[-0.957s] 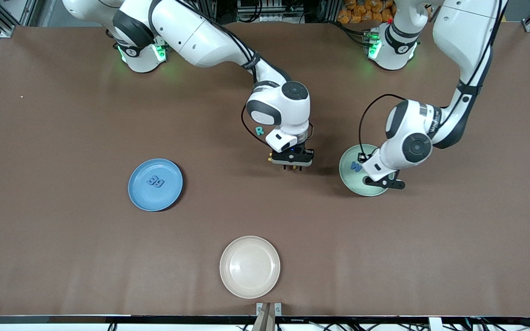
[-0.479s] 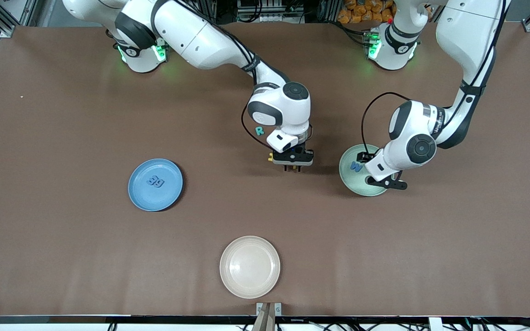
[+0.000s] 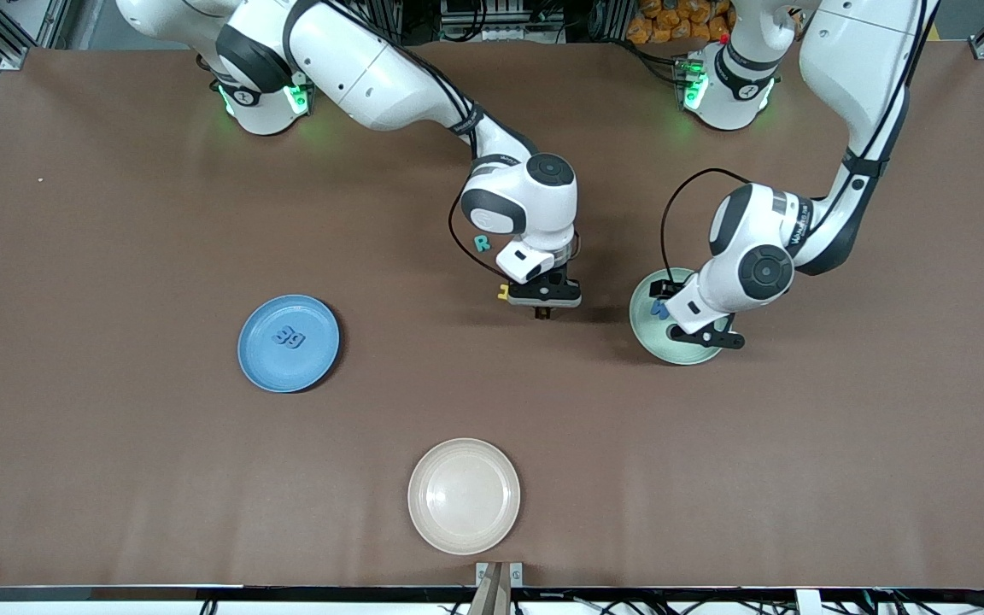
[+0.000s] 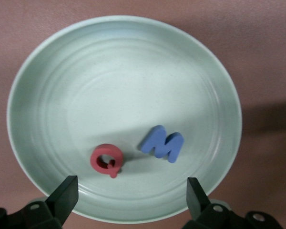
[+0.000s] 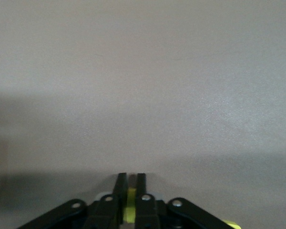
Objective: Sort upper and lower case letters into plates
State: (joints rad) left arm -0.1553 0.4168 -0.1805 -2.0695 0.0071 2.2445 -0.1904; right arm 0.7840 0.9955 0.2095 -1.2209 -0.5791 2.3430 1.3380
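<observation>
My left gripper hangs open over the pale mint green plate, nothing between its fingers. A red Q and a blue M lie in that plate. My right gripper is down at the table mid-way between the arms' ends, shut on a yellow letter that shows as a strip between its fingers. A teal R lies on the table beside the right wrist. The blue plate holds two blue letters.
A cream-white plate with nothing in it sits near the table's front edge. A small yellow piece pokes out beside the right gripper's body. Brown tabletop lies bare around the plates.
The right gripper's fingers have come together at the table. The left hand has shifted slightly over the mint plate, now covering more of the blue M in the front view.
</observation>
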